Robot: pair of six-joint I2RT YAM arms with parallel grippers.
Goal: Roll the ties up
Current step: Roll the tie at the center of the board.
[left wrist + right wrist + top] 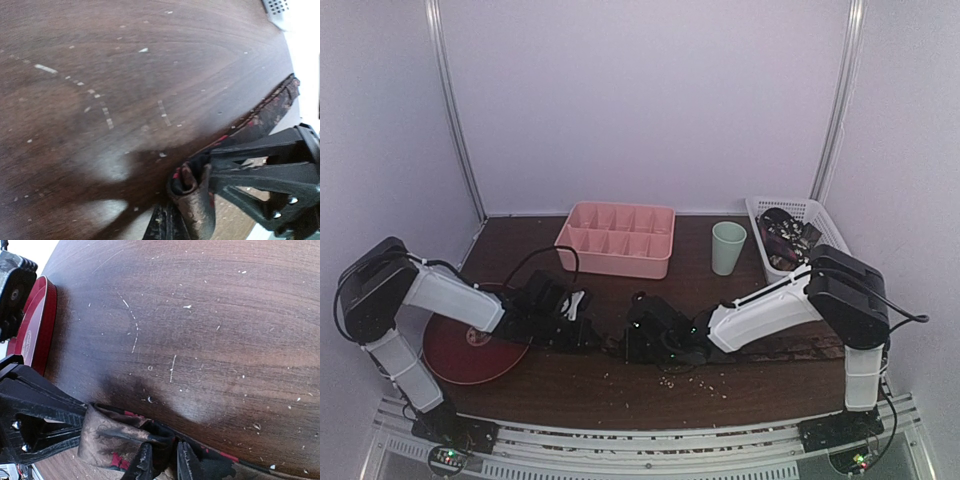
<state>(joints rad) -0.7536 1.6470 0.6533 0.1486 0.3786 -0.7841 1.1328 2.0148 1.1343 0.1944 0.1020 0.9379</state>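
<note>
One tie [790,350], long axis left-right, end folded

You're working in what looks like a robotics lab test cell, not a home. Plain white panels [650,100] close in the dark wood table [620,390] on three sides, metal posts [455,120] run up the back corners, and the left arm [430,290] and right arm [790,295] stand bolted to an aluminium rail [650,440]. The little boards at its ends may be electronics.
</note>
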